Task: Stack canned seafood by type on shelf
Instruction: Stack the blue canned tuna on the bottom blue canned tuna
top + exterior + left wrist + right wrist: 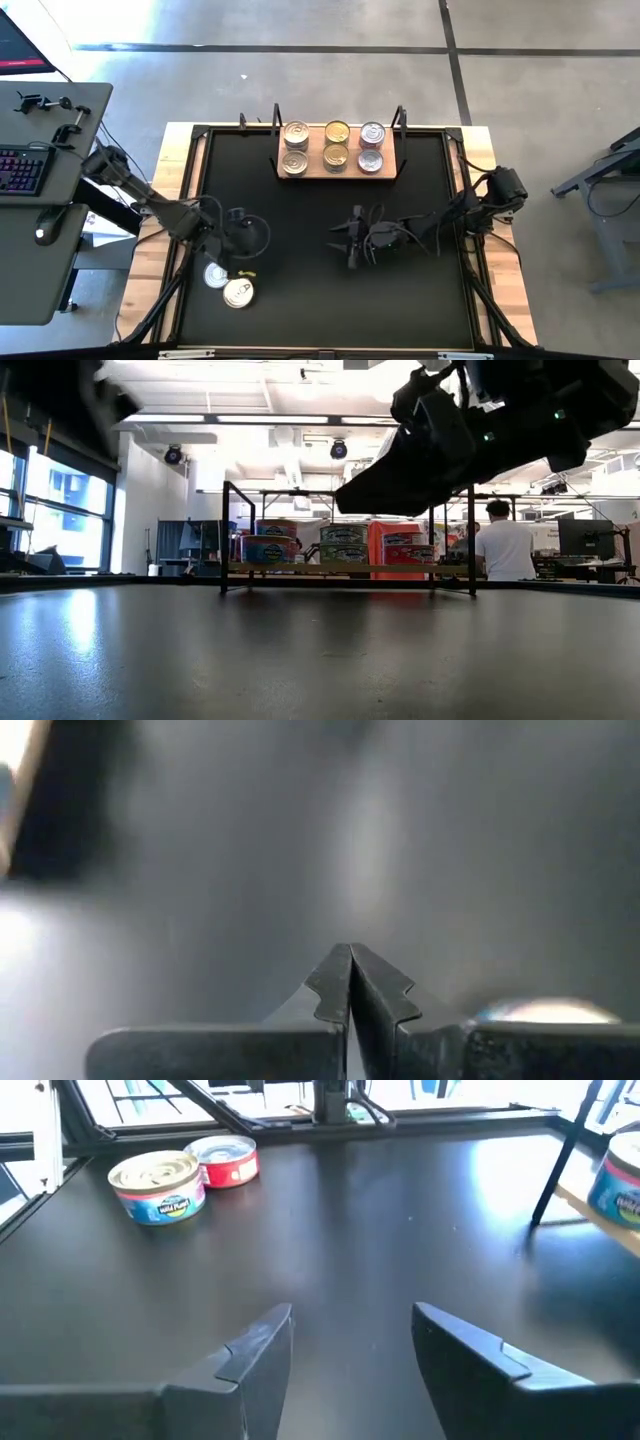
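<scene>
Six tins already sat on the shelf at the far side of the bench, in three columns of two — silver at the left, gold in the middle, purplish at the right. Two loose tins were left on the mat at the near left: a silver-lidded tin with a red label and a gold-lidded tin with a blue label, touching or nearly so.

The left gripper hung just beyond those two, its jaws pressed together and holding nothing. The right gripper sat near the middle of the bench, jaws standing wide and empty, pointed toward the loose pair.

Each tin looked rigid, smooth-walled and moderately heavy for its size — it would not crush, but a glossy label could slip under a weak pinch. The best hold was probably across the round side wall, jaws straddling the full width and low enough to clear the raised lid rim. Because the pair sat so close, a finger might nudge the neighbour; taking the outer one first seemed safer.
</scene>
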You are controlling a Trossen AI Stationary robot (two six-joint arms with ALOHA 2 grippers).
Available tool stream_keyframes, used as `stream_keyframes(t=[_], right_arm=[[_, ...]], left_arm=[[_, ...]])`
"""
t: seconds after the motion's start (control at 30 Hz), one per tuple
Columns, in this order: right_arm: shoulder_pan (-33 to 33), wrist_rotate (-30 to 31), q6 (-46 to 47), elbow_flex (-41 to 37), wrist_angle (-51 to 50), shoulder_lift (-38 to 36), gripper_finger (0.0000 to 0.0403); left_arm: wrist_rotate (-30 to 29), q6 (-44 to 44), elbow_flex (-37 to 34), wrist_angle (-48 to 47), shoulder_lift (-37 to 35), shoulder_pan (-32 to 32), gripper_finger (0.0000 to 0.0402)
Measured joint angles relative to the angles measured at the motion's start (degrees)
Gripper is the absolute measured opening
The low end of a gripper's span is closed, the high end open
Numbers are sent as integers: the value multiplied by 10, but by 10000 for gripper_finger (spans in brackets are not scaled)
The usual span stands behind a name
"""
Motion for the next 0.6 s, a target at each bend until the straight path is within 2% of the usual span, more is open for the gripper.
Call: stream_keyframes(t=[0.1, 0.23, 0.3, 0.4, 0.5, 0.6], right_arm=[[0, 0, -8, 5, 3, 2, 197], [0, 0, -18, 5, 4, 3, 197], [0, 0, -18, 5, 7, 3, 197], [0, 0, -22, 5, 13, 3, 197], [0, 0, -33, 5, 18, 3, 197], [0, 0, -34, 5, 18, 3, 197]], left_arm=[[45, -115, 2, -90, 8, -32, 0], [98, -223, 2, -120, 25, -95, 0], [108, -257, 2, -87, 35, -126, 0], [109, -279, -6, 12, 55, -155, 0], [119, -259, -29, 96, 91, -161, 0], [124, -223, -45, 134, 133, -152, 0]])
